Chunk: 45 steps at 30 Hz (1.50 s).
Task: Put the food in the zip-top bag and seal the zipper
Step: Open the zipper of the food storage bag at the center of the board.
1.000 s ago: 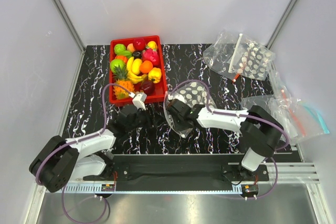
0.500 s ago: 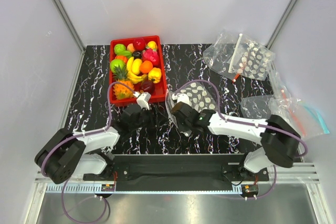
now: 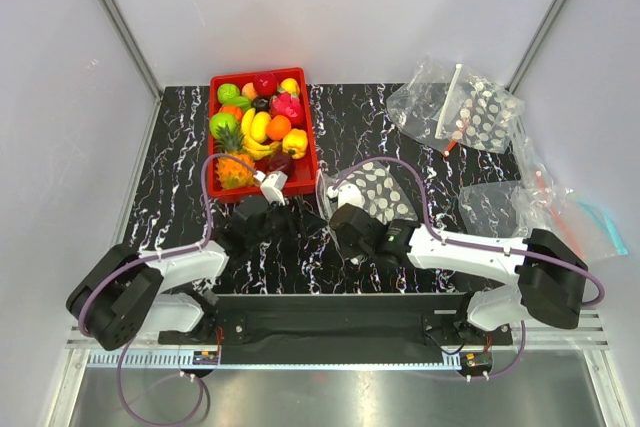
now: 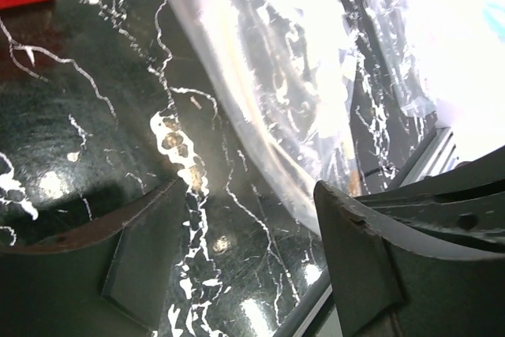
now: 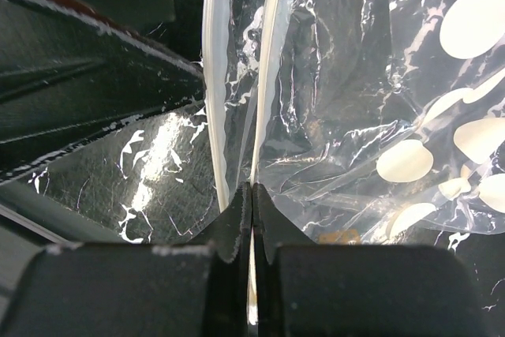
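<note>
1. Right, in the last second my right arm has stretched out low across the black white-veined marble-look table (image 3: 170,177). It has turned the clear crinkly white-dotted zip-top bag (image 3: 375,190) and carried it a little to the right.
2. Meanwhile my left arm has crept forward, so its gripper now sits just beside the bag's left edge, between the bag and the red plastic tray (image 3: 258,73).
3. I read this as setting up to spread the mouth. All the food I can see is still in the tray, including the orange-yellow toy pineapple with green leaves (image 3: 232,165) and the glossy yellow toy bell pepper (image 3: 295,143), so loading and sealing both remain.
4. The right gripper (image 5: 251,207) is clenched tight, fingers pressed together on the pale press-seal zipper strip (image 5: 211,76). Above the pinch the two lips of the strip run apart, so the mouth is partly open there.
5. The left gripper (image 4: 248,195) is spread wide and holds nothing. The bare table shows between its fingers, and the bag's curved clear edge lies just ahead of the fingertips. I cannot tell whether it touches.
</note>
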{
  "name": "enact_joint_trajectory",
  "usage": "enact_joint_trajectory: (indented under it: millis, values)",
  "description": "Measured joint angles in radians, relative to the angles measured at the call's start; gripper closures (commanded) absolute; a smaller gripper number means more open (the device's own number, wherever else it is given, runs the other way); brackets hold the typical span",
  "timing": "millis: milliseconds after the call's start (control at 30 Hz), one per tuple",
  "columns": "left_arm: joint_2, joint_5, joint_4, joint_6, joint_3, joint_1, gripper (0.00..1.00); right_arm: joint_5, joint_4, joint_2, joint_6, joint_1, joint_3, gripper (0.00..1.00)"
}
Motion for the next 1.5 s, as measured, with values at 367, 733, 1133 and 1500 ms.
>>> enact_joint_trajectory:
  millis: [367, 733, 1133, 1500]
  values:
    - [0.007, -0.009, -0.002, 0.002, 0.037, -0.001, 0.63, 0.018, 0.012, -0.001, -0.009, 0.047, -0.002, 1.0]
    - [0.048, -0.031, 0.014, 0.011, 0.036, -0.004, 1.0, 0.115, 0.045, -0.13, 0.019, 0.07, -0.075, 1.0]
    - [0.048, -0.052, -0.008, 0.04, 0.036, -0.008, 1.0, 0.234, 0.179, -0.573, 0.057, 0.072, -0.335, 0.77]
    - [0.042, -0.089, -0.071, 0.114, 0.089, -0.113, 1.0, 0.203, 0.047, -0.336, -0.031, 0.072, -0.118, 0.47]
